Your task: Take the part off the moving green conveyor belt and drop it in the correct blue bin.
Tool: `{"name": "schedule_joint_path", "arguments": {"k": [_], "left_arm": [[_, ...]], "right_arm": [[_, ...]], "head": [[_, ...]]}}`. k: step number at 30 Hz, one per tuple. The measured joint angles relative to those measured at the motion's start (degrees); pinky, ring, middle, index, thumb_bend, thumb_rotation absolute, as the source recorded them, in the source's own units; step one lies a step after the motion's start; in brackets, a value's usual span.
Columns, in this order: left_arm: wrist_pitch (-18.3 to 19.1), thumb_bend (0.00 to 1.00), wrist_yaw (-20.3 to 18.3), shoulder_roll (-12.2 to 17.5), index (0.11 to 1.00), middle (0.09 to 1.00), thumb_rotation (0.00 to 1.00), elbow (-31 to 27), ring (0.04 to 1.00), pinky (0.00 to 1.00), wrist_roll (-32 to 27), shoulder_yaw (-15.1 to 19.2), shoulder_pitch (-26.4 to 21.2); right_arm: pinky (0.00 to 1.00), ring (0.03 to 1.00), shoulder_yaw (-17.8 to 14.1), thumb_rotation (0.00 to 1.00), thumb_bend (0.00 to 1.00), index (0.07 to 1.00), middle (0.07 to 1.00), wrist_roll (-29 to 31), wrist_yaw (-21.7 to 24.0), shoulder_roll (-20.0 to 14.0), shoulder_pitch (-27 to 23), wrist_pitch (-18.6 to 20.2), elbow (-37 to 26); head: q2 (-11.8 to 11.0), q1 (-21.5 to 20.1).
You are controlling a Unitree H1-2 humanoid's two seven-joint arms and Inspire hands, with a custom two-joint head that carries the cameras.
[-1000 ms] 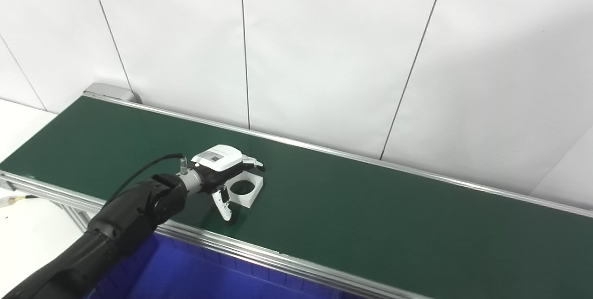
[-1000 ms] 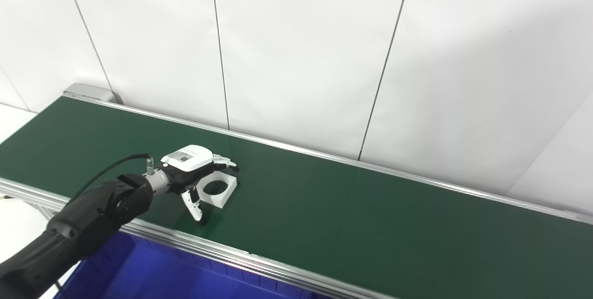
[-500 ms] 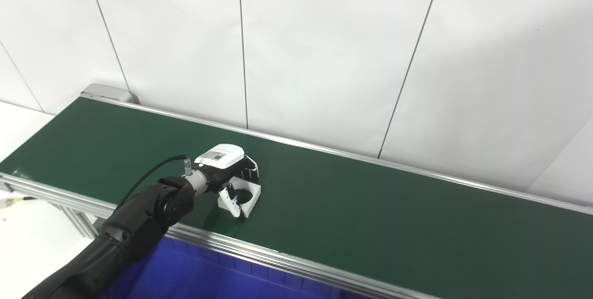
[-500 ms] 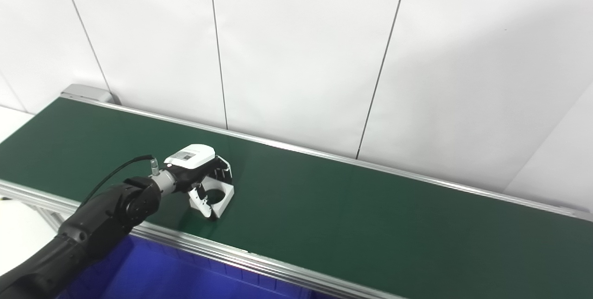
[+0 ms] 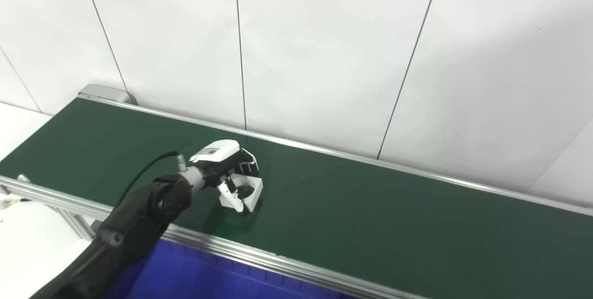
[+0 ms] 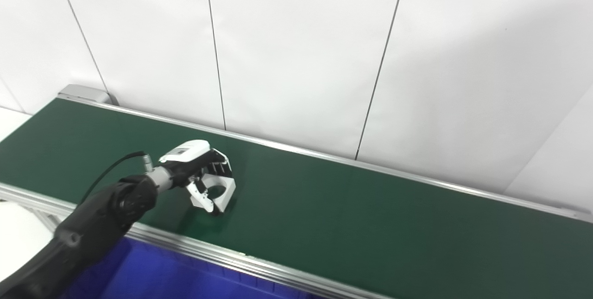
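One second earlier the left hand (image 5: 228, 169) lay spread over the white part (image 5: 248, 191); it had since closed round it, lifting it off the green conveyor belt (image 5: 370, 215).

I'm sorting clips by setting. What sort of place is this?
Probably a factory-style sorting cell or lab mock-up: a long green conveyor belt with aluminium rails, a blue plastic bin below, bare white wall panels.

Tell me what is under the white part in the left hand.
The white part, gripped by the left hand, sits over the green conveyor belt. Whether it touches the belt is unclear; its underside is hidden.
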Motion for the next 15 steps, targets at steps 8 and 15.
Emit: {"name": "schedule_joint_path", "arguments": {"k": [8,15], "left_arm": [[-1.93,0.49,-0.96,1.01,0.537,0.454,0.0,-12.91,0.36,0.25,-11.79,7.49,5.08],[-7.72,0.49,-1.2,0.93,0.542,0.469,0.0,-15.39,0.38,0.28,-18.93,8.82,9.88]], "right_arm": [[0.75,0.792,-0.57,0.35,0.83,0.875,0.829,-2.06,0.01,1.56,1.15,-0.09,-3.42],[0.77,0.789,-2.29,0.42,0.86,0.878,0.827,-4.48,0.52,3.89,1.7,-0.09,-4.57]], "head": [[5.72,-10.47],[8.54,-15.05]]}}
